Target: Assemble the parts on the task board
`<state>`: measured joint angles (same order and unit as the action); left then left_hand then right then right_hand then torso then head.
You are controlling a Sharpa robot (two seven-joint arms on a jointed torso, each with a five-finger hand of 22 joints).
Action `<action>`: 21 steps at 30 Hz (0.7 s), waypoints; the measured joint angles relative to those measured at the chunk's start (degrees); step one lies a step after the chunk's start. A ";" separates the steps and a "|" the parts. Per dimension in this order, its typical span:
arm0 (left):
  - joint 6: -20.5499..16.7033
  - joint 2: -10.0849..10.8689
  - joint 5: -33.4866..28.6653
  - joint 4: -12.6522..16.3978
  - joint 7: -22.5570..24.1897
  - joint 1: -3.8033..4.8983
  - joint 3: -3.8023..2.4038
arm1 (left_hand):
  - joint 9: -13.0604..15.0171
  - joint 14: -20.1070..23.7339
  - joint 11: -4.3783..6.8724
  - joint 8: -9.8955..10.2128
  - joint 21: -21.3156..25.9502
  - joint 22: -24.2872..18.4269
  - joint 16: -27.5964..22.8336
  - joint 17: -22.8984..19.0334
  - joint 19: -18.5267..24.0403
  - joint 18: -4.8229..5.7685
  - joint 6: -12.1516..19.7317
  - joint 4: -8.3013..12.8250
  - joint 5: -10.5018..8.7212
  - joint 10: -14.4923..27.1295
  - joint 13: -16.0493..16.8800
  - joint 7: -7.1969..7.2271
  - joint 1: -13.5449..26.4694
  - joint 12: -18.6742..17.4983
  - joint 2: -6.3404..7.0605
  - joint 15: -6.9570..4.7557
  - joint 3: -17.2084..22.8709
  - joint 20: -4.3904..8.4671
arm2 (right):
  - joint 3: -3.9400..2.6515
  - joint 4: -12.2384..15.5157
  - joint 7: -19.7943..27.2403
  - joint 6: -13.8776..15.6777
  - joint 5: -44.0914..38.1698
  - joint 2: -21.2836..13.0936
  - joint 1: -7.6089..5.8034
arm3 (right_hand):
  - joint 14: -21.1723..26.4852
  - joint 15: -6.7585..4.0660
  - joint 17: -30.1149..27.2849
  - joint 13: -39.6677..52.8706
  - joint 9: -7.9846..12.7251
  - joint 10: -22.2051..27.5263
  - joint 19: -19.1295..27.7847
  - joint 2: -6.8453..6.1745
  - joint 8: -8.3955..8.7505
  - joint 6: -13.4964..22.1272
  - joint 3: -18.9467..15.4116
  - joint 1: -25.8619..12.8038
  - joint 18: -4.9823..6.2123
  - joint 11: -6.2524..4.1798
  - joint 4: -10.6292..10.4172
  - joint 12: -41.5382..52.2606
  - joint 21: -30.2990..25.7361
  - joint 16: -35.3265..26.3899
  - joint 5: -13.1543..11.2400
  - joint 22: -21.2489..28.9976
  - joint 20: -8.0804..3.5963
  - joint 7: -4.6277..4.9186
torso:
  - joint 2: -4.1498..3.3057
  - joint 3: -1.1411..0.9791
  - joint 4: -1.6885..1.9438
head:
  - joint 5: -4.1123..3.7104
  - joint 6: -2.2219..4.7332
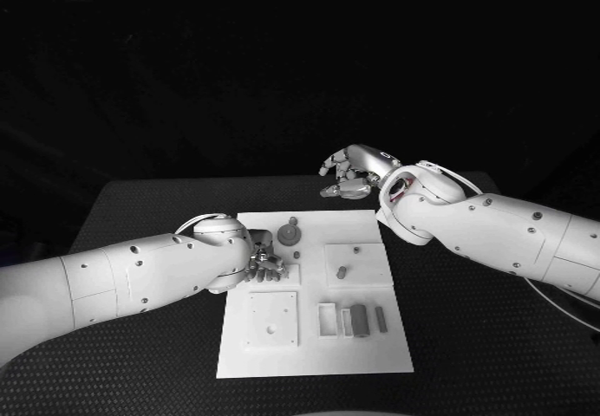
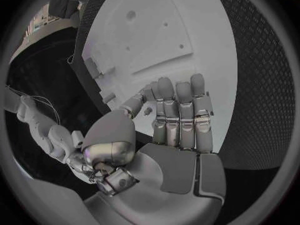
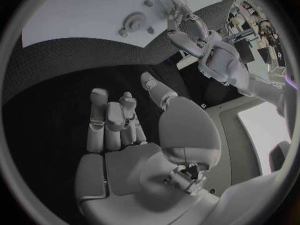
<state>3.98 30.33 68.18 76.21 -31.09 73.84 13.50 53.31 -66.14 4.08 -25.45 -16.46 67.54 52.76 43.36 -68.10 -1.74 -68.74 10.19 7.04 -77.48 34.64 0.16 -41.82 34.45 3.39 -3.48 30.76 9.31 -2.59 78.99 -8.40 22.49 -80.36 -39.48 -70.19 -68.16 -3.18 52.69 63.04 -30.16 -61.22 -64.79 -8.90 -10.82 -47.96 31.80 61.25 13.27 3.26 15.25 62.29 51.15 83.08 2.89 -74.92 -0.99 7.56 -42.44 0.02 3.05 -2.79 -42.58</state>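
The white task board [image 1: 313, 360] lies mid-table. A round grey part [image 1: 290, 234] and a small peg [image 1: 296, 255] stand near its far left, and another peg [image 1: 342, 272] stands on a raised square plate [image 1: 362, 256]. My left hand [image 1: 265, 264] hovers low over the board's left side. Its fingers [image 2: 178, 115] are bent and side by side, the thumb tip is close to the index fingertip, and a small peg [image 2: 148, 111] stands beside the hand untouched. My right hand [image 1: 350, 173] hangs beyond the board's far edge, fingers [image 3: 112, 120] loosely bent and holding nothing.
A second square plate [image 1: 271, 318] sits at the board's near left. Beside it a slotted holder [image 1: 331, 319] has grey bars [image 1: 362, 319] next to it. Black table [image 1: 500, 347] surrounds the board. The right wrist view shows the board [image 3: 62, 15] and the round part [image 3: 133, 21].
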 measured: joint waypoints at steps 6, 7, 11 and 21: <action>-0.13 0.09 -0.01 -0.01 0.05 0.00 -0.01 | 0.06 0.00 0.00 0.00 0.00 0.11 0.00 0.00 0.00 0.00 0.00 0.00 0.00 0.00 0.00 0.00 0.00 0.01 0.00 0.00 0.00 0.00 | 0.00 -0.05 0.01 -0.03 0.00 0.04 0.01 | 0.00 0.00 0.00 0.00 0.00 0.00 0.01 0.00 0.00 0.01 0.00 0.00 0.00 0.00 0.00 0.00 0.00 0.00 0.00 0.00 0.01 0.00 | 0.01 -0.04 0.00 | 0.02 -0.05; -0.17 0.12 -0.01 -0.01 0.05 0.00 -0.01 | 0.14 0.00 0.00 0.00 0.00 0.21 0.19 -0.08 0.00 0.00 0.00 0.06 0.00 0.00 0.00 0.00 -0.06 0.27 -0.06 0.00 0.06 0.00 | 0.00 -0.05 0.01 -0.04 0.00 0.04 0.01 | 0.03 0.03 0.00 0.00 0.00 0.00 0.01 0.00 0.00 0.01 0.00 0.00 -0.01 0.00 0.00 0.00 0.00 0.00 0.00 0.00 0.01 0.00 | 0.01 -0.04 0.00 | 0.03 -0.07; -0.38 0.14 -0.02 -0.01 0.06 -0.01 -0.01 | 0.31 0.00 0.00 0.00 0.26 0.63 0.44 -0.30 0.00 0.00 0.00 1.63 1.80 0.00 0.00 -0.01 -1.92 0.33 -1.92 0.00 0.64 0.00 | 0.00 -0.05 0.02 -0.05 0.00 0.03 0.01 | 0.15 0.15 0.00 0.00 0.05 0.00 0.07 0.00 0.00 0.01 0.00 0.00 0.00 0.00 0.00 0.00 0.00 0.00 0.00 0.00 0.07 0.00 | 0.01 -0.04 0.00 | 0.05 -0.11; -1.13 0.15 0.00 0.11 0.06 -0.02 -0.01 | 0.49 0.00 -0.42 0.00 0.73 1.30 0.67 -0.81 -0.42 0.02 -0.24 4.84 6.04 -0.02 -0.17 -0.08 -4.18 0.55 -4.17 0.00 1.65 0.00 | 0.00 -0.05 0.03 -0.10 0.01 0.00 0.01 | 0.15 0.14 -0.05 0.00 0.05 0.00 -0.12 0.00 0.00 0.02 0.00 0.00 0.00 0.00 0.00 0.00 0.00 0.00 0.00 0.00 -0.11 0.00 | 0.03 -0.01 0.00 | 0.09 -0.18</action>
<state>2.86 30.48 68.19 76.32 -31.03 73.82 13.49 53.80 -66.14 3.66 -25.45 -15.74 68.83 53.43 42.55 -68.52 -1.72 -68.98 15.02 13.08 -77.50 34.47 0.08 -46.00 35.00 -0.79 -3.48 32.41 9.31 -2.59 78.93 -8.37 22.39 -80.36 -39.47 -70.17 -68.02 -3.04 52.64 63.04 -30.11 -61.22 -64.91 -8.90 -10.82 -47.93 31.80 61.25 13.27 3.25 15.25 62.29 51.15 83.08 2.88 -74.92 -1.10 7.55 -42.41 0.01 3.05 -2.69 -42.76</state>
